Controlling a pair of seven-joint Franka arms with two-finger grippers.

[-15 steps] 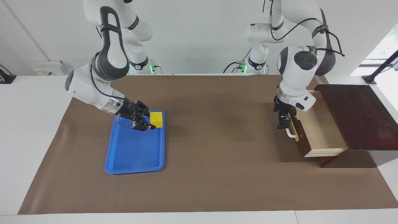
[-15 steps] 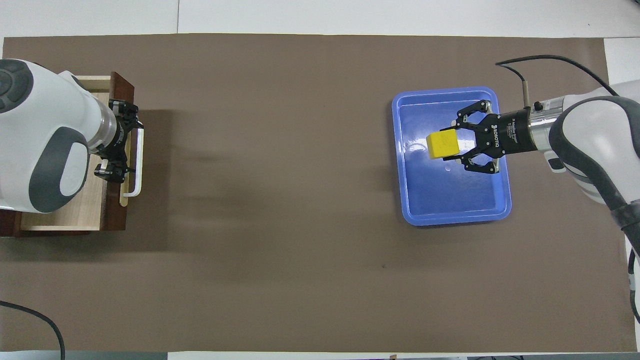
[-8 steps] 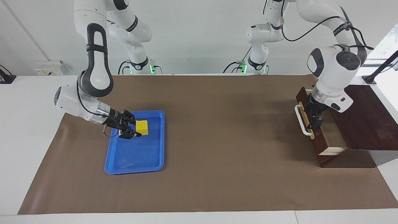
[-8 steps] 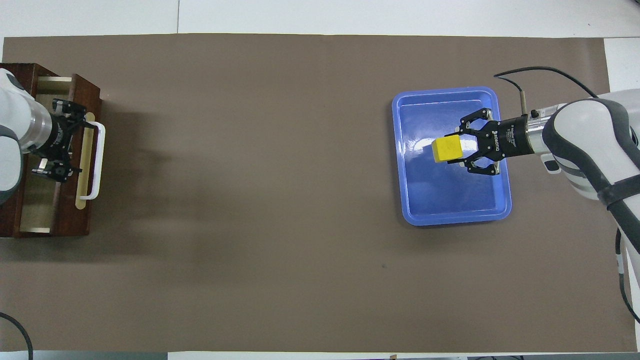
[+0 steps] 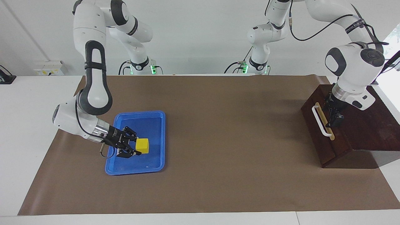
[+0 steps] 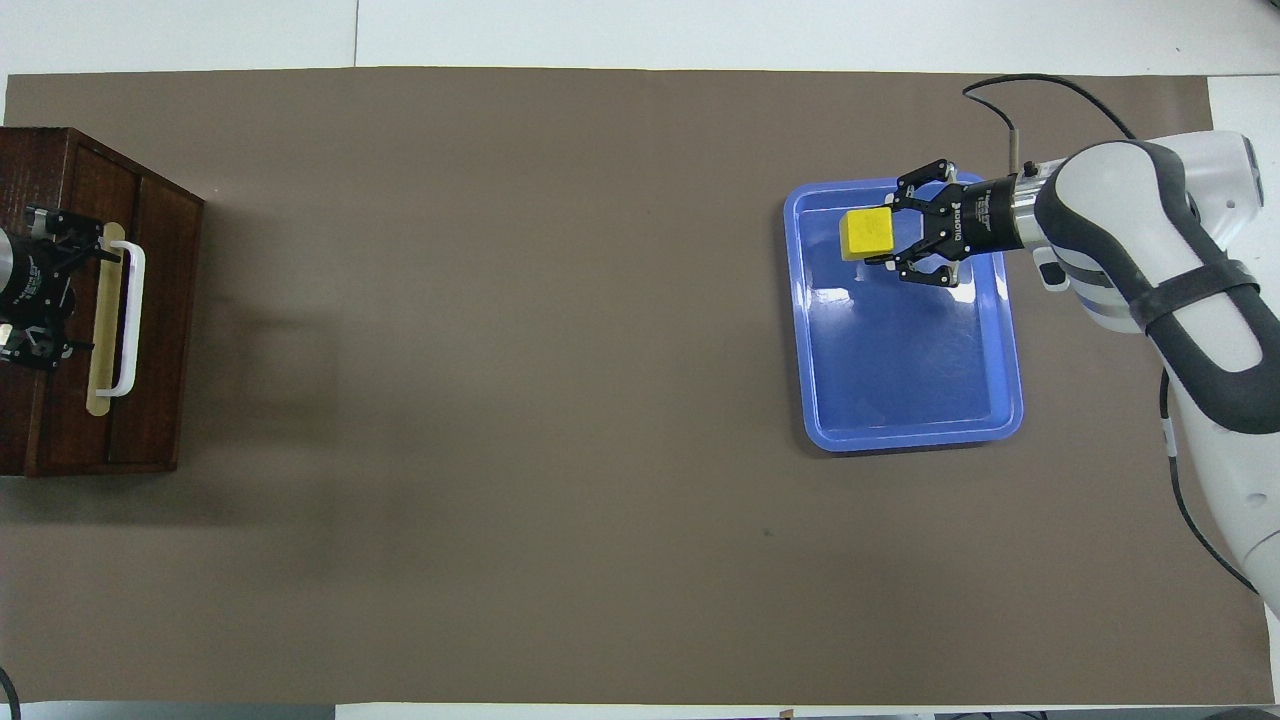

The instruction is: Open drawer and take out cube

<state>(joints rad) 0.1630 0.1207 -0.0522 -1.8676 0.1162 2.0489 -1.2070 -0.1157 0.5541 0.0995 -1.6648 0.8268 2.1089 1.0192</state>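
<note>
The drawer (image 5: 337, 146) is closed in its dark wooden box (image 5: 368, 131) at the left arm's end of the table, with its white bar handle (image 5: 321, 121) showing. The drawer also shows in the overhead view (image 6: 160, 330). My left gripper (image 5: 332, 117) is over the box top just above the drawer front, open and empty; the overhead view (image 6: 80, 297) shows it too. My right gripper (image 5: 137, 145) is shut on the yellow cube (image 5: 142, 146) and holds it low over the blue tray (image 5: 156, 165). In the overhead view the right gripper (image 6: 888, 235) and the cube (image 6: 867, 233) are over the tray's end farther from the robots.
The blue tray (image 6: 1005, 420) lies toward the right arm's end of the brown mat (image 5: 225, 131) and holds nothing but the cube. The box stands at the mat's edge at the left arm's end.
The drawer went from pulled out to fully shut as the left gripper moved back with it. The right gripper carried the cube across the tray, away from the robots, and lower.
</note>
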